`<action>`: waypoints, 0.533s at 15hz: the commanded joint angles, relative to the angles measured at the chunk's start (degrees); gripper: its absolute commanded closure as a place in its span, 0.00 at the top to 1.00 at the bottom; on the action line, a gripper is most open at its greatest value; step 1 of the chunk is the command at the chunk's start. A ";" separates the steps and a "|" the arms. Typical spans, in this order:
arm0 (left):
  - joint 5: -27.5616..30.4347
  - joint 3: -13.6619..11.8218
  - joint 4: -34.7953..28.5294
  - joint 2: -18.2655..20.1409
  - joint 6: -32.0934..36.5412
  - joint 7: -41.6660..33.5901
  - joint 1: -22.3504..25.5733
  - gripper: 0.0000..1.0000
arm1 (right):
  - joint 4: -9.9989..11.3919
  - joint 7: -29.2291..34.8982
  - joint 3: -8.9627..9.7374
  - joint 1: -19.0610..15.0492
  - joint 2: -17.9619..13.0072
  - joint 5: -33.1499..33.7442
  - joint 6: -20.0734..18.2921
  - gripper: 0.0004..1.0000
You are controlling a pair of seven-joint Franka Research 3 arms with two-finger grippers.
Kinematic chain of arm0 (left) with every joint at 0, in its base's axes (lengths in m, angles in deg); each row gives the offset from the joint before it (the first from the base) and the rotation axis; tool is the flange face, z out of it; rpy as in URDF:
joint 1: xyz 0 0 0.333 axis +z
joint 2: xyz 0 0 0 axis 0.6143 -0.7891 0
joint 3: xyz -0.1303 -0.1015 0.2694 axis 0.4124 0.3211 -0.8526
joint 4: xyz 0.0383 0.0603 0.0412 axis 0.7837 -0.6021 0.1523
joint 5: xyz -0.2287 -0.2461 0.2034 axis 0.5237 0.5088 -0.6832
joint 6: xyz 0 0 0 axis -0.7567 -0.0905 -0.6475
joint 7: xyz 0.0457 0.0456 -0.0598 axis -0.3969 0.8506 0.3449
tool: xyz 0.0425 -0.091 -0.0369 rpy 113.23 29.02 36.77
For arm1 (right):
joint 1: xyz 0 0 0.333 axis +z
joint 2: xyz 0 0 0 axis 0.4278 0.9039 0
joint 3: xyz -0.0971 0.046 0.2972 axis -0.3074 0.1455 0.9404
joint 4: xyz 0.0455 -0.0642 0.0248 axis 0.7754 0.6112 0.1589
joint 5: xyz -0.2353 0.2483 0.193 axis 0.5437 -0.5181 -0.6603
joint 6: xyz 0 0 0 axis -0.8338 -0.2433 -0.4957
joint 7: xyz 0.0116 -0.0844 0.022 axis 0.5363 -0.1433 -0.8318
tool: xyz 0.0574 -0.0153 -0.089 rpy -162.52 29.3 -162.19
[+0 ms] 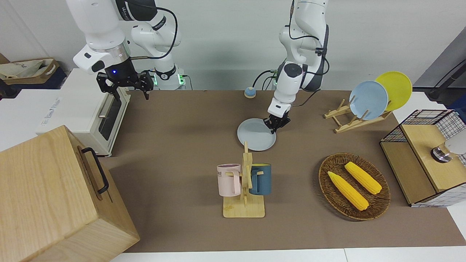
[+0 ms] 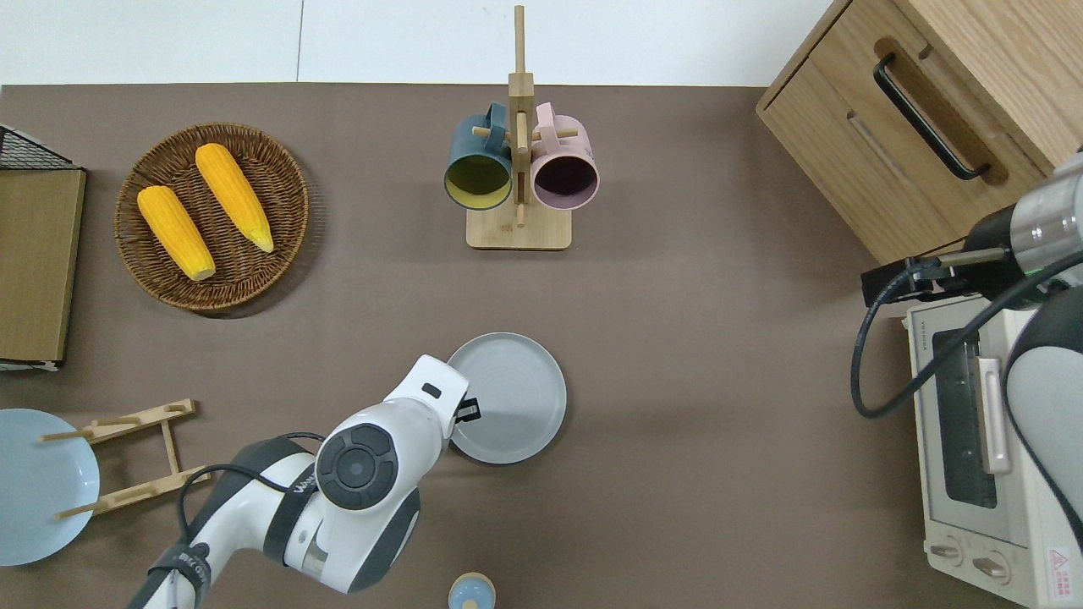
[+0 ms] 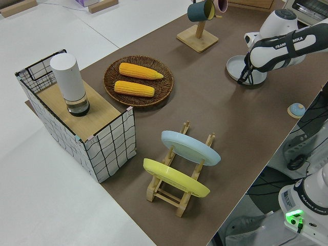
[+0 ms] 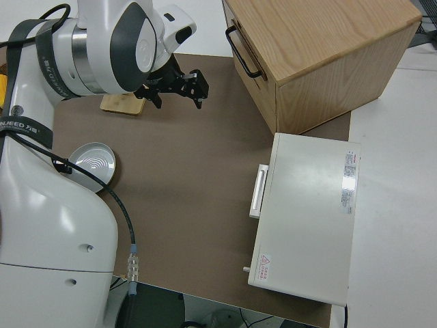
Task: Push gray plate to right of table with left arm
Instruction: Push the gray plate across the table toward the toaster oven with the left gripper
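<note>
- The bench (image 1: 182, 153) is the biggest thing under me: a long brown top, and my left pincer (image 1: 277, 123) is down low near the middle of its length, on the half nearer to me.
- The wooden cabinet (image 1: 54, 196) and the white oven (image 1: 105, 116) fill the right arm's end, well apart from my left pincer. That is the end I take "right of table" to mean.
- My right arm is parked, its pincer (image 1: 125, 83) with fingers spread apart.
- The corn basket (image 1: 354, 186) and the rack (image 1: 358, 116) with the sky-blue and yellow plates lie toward my own end, away from the way I must push.
- The mug stand (image 1: 244, 189) is farther from me than the pincer, a little toward the right arm's end.
- The gray plate (image 2: 516, 397) lies flat, just beside my pincer on the side toward the right arm's end. My fingertips are at or just over its rim on my own end. I cannot tell whether they touch it.
- That is the relation that counts: the plate sits between my pincer and the goal end, so a straight sideways sweep should carry it there. It is round, so it has no long axis to line up.
- My left arm is plainly the nearer one.
- My left pincer looks narrow, holding nothing, though I cannot tell for sure how its fingers stand.
- I judge that the push has barely begun. The risk is the tips riding over the low rim.
</note>
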State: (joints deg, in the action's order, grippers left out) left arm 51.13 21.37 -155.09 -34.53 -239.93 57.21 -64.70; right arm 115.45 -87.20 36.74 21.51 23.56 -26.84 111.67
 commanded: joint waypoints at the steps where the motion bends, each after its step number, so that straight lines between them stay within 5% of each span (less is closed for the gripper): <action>1: -4.49 0.14 5.17 -7.52 1.64 9.72 -4.83 0.00 | -0.08 0.18 -0.01 -0.04 -0.34 -0.40 -0.60 0.98; 8: -4.76 0.14 12.55 -11.83 5.69 18.16 -11.86 0.00 | -0.08 0.18 -0.01 -0.04 -0.34 -0.40 -0.60 0.98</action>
State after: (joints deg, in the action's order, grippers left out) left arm 47.15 21.55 -146.89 -40.00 -235.69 70.76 -72.80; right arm 115.45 -87.20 36.74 21.51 23.56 -26.84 111.67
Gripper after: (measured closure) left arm 0.987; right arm 0.013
